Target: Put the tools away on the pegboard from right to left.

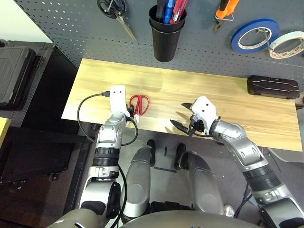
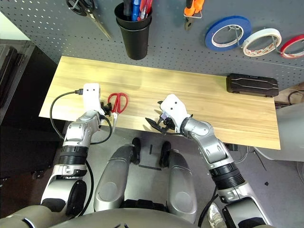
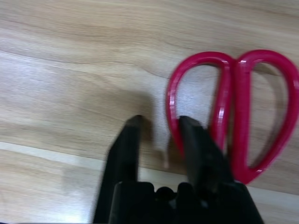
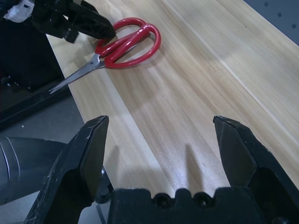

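Observation:
Red-handled scissors (image 1: pixel 139 103) lie on the wooden table (image 1: pixel 213 90) near its front left edge, blades pointing off the front. My left gripper (image 3: pixel 159 126) is low over the handle, its jaws a narrow gap apart astride the rim of one handle loop (image 3: pixel 173 93); bare wood shows between them. My right gripper (image 4: pixel 161 126) hovers open and empty at the front edge, a little right of the scissors (image 4: pixel 126 39). On the pegboard (image 1: pixel 204 28) hang orange-and-black pliers (image 1: pixel 224 12) and a white tape roll (image 1: pixel 287 44).
Black-handled scissors (image 1: pixel 116 12), a black cup (image 1: pixel 166 33) of pens, a blue tape roll (image 1: pixel 254 34) and a red tape roll (image 2: pixel 292 45) are also on the board. A black case (image 1: pixel 272 87) lies at the table's back right. Dark cases (image 1: pixel 16 71) stand left of the table.

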